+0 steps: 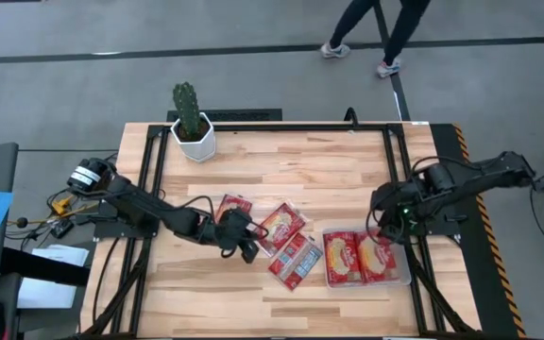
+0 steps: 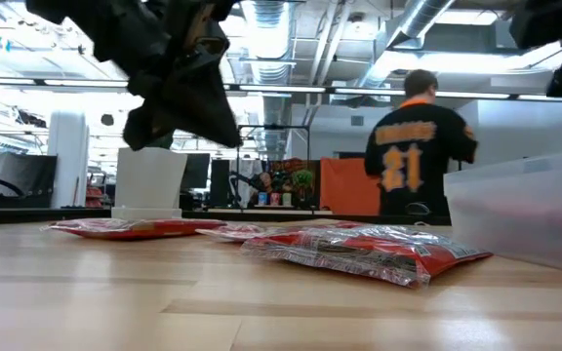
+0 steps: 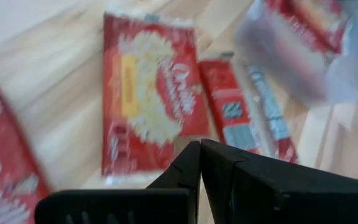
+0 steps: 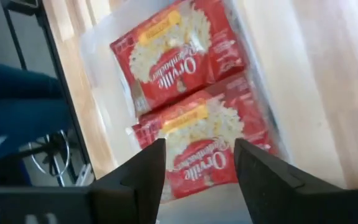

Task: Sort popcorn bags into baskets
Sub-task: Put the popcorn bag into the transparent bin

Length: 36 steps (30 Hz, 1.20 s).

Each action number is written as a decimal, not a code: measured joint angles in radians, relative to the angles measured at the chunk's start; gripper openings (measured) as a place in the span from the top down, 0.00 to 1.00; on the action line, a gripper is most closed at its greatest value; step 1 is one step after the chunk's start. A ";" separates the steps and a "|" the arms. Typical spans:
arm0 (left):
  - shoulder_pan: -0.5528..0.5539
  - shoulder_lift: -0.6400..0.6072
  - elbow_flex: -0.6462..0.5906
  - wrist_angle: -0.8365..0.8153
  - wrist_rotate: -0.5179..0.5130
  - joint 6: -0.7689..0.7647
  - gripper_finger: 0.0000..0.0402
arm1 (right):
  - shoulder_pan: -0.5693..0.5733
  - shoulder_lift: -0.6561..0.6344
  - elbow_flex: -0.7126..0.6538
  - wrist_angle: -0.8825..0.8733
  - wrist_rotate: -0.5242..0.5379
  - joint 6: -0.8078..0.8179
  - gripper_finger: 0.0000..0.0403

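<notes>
Three red popcorn bags lie flat on the wood: one behind my left gripper, one just to its right, one with its back up, nearer the front. Two more bags lie side by side in the clear tray. My left gripper is shut and empty; the low view shows it raised off the table. In the left wrist view its fingers point toward the middle bag. My right gripper hangs open over the tray's far side, above the two bags.
A white pot with a cactus stands at the far left of the table. Black frame rails run along both sides. A person's legs are beyond the far edge. Bare wood lies between pot and bags.
</notes>
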 joint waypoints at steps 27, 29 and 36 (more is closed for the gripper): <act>0.029 0.217 -0.002 0.218 0.019 0.129 1.00 | -0.234 0.540 0.032 0.697 0.209 -0.128 0.43; 0.017 0.249 0.000 0.218 0.018 0.101 1.00 | -0.253 0.575 0.033 0.739 0.209 -0.128 0.44; 0.007 0.311 0.002 0.213 -0.004 0.022 1.00 | -0.319 0.708 0.032 0.861 0.204 -0.101 0.45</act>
